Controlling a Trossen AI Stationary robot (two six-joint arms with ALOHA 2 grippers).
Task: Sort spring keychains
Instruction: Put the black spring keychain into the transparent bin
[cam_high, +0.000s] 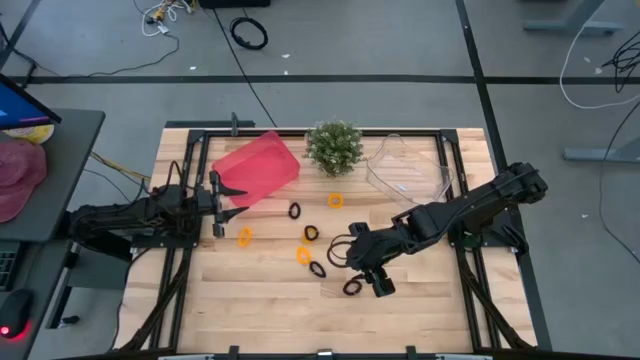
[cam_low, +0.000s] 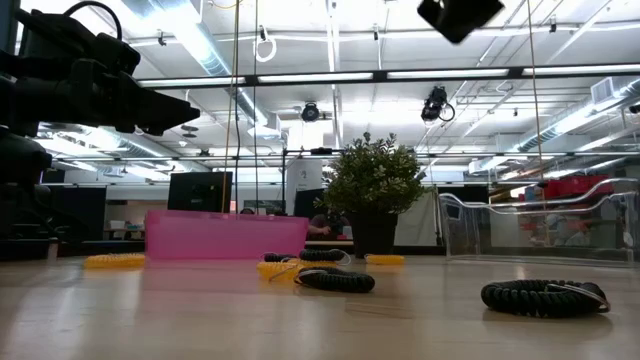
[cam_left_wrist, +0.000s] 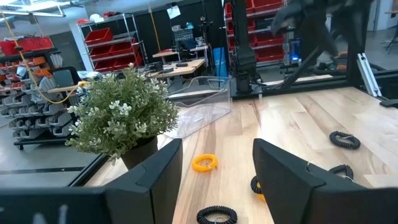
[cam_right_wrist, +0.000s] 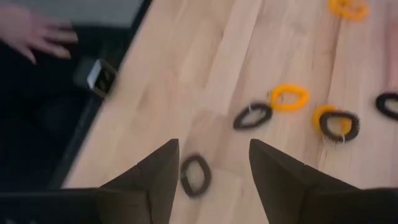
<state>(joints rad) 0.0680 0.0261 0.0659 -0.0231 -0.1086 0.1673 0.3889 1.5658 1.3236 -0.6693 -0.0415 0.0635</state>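
Note:
Several small spring keychains lie mid-table: orange ones (cam_high: 335, 201) (cam_high: 244, 236) (cam_high: 303, 255) and black ones (cam_high: 295, 211) (cam_high: 318, 269) (cam_high: 351, 287). One black ring (cam_high: 311, 233) lies against an orange one. My right gripper (cam_high: 368, 280) hovers open well above and beside the nearest black keychain (cam_right_wrist: 195, 175), which shows between its fingers (cam_right_wrist: 155, 177). My left gripper (cam_high: 226, 204) is open and empty in front of the pink bin (cam_high: 258, 168). Its wrist view shows an orange keychain (cam_left_wrist: 204, 163) and a black one (cam_left_wrist: 216, 215) ahead.
A green potted plant (cam_high: 334, 146) stands at the back centre. A clear bin (cam_high: 408, 168) stands to its right, the pink bin to its left. A person's hand (cam_right_wrist: 34, 34) shows beyond the table's edge in the right wrist view. A large black cable coil (cam_high: 249, 33) lies on the floor.

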